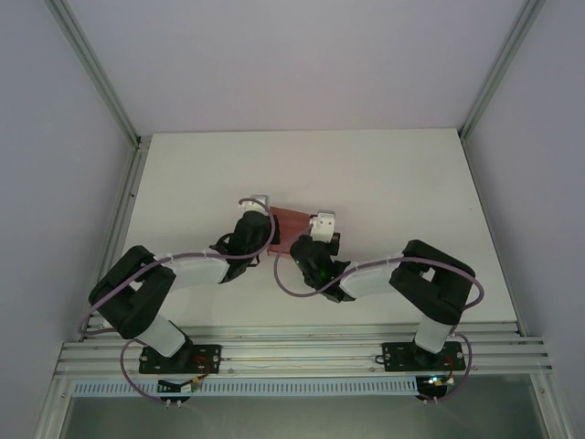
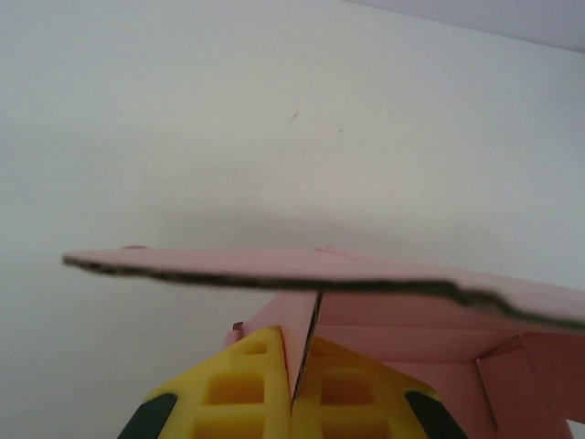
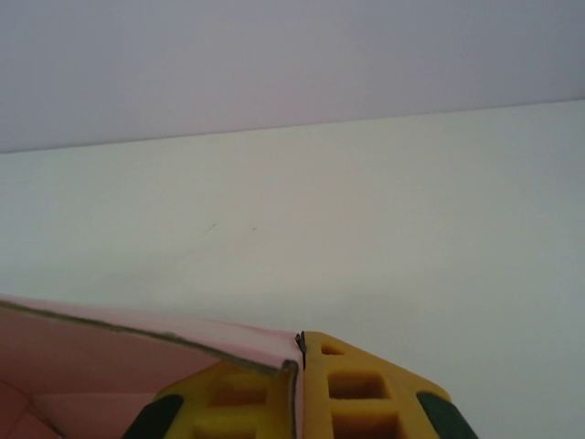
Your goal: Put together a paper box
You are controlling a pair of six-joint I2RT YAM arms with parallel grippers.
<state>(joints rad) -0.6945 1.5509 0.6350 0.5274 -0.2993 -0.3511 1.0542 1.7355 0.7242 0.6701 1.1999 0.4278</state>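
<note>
The pink paper box [image 1: 291, 222] hangs between both arms over the middle of the white table, partly folded. My left gripper [image 1: 267, 223] is shut on its left side; in the left wrist view a thin pink wall [image 2: 306, 320] is pinched between the yellow fingertips [image 2: 251, 380], with a flap's dark cut edge [image 2: 366, 285] crossing above. My right gripper [image 1: 315, 230] is shut on the right side; in the right wrist view the yellow fingers [image 3: 366, 389] clamp a pink panel [image 3: 110, 352] that bends off to the left.
The white table [image 1: 384, 183] lies bare around the box. Metal frame posts [image 1: 96, 73] rise at the back corners, and a slotted rail [image 1: 302, 352] carries both arm bases along the near edge.
</note>
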